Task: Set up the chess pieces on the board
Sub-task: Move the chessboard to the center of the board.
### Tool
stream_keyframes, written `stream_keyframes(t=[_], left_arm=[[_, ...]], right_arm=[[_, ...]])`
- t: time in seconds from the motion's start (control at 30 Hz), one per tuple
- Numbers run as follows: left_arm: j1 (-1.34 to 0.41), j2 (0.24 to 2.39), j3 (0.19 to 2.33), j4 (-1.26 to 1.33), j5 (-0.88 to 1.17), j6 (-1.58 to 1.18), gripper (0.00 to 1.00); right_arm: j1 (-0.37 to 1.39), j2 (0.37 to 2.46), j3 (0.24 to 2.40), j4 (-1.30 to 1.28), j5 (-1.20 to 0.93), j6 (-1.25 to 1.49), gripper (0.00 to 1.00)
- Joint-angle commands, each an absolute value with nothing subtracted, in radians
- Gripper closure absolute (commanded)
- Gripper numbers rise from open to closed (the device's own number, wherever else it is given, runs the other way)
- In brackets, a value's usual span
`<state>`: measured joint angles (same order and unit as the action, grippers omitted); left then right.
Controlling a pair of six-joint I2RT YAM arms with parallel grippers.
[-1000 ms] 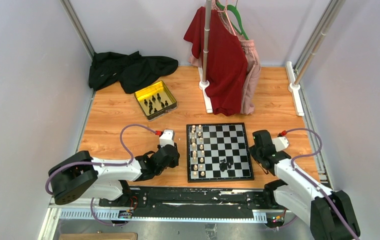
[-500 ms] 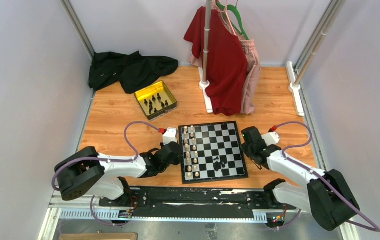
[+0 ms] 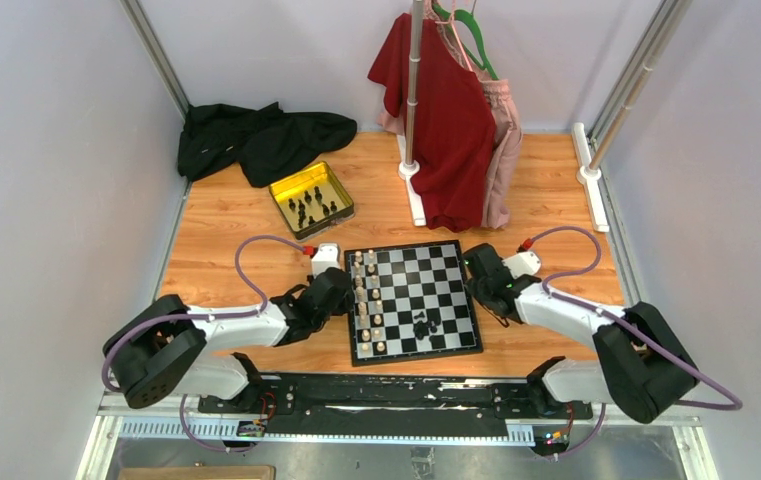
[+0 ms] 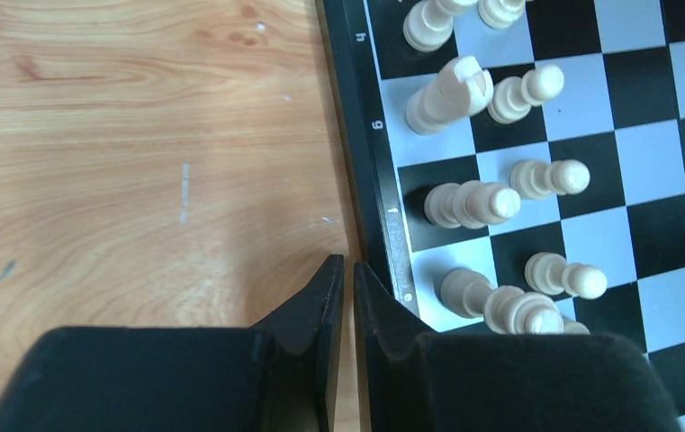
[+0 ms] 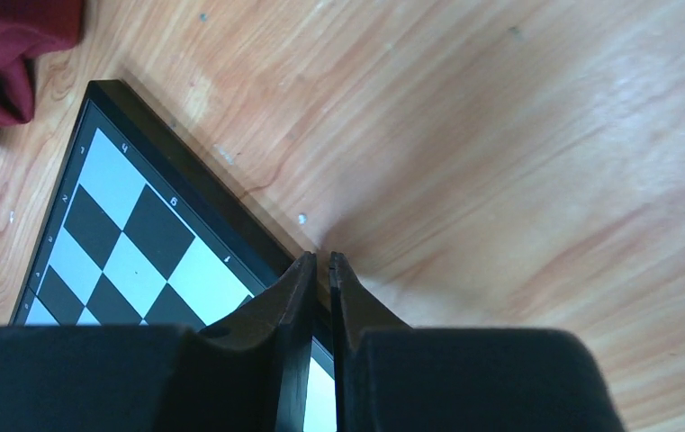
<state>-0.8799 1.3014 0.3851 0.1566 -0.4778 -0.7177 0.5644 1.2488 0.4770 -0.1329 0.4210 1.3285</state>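
The board (image 3: 426,290) lies slightly askew on the wooden table between my two arms. Cream-white chess pieces (image 3: 364,295) stand in two columns along its left side, and a few black pieces (image 3: 424,325) sit clustered near its front. More black pieces (image 3: 308,208) lie in the yellow-gold tray (image 3: 281,205). My left gripper (image 3: 341,290) is shut, its tips (image 4: 348,261) at the board's left border (image 4: 376,162) beside the white pieces (image 4: 469,203). My right gripper (image 3: 476,272) is shut too, its tips (image 5: 322,257) over the board's right border (image 5: 194,189).
A clothes rack with a red shirt (image 3: 446,120) and a pink garment stands behind the board, its white base (image 3: 411,190) on the table. Black clothing (image 3: 256,135) is heaped at the back left. A white post foot (image 3: 588,175) sits at the right edge.
The board has slid to the left and a little away, turning slightly. My right gripper moved left along with its right edge, and my left gripper shifted left and away at its left edge.
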Motion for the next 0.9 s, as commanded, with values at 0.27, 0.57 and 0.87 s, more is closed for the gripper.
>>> stream_keyframes(t=[0.27, 0.57, 0.87], left_arm=[[-0.784, 1.247, 0.375, 0.129, -0.472, -0.659, 0.85], [-0.721, 1.259, 0.403, 0.135, -0.462, -0.618, 0.85], [-0.664, 1.29, 0.449, 0.162, -0.422, -0.591, 0.85]], right_arm=[[0.662, 1.424, 0.53, -0.101, 0.367, 1.367, 0.84], [0.702, 1.482, 0.56, -0.08, 0.374, 1.376, 0.84], [0.707, 1.494, 0.568, -0.077, 0.379, 1.369, 0.84]])
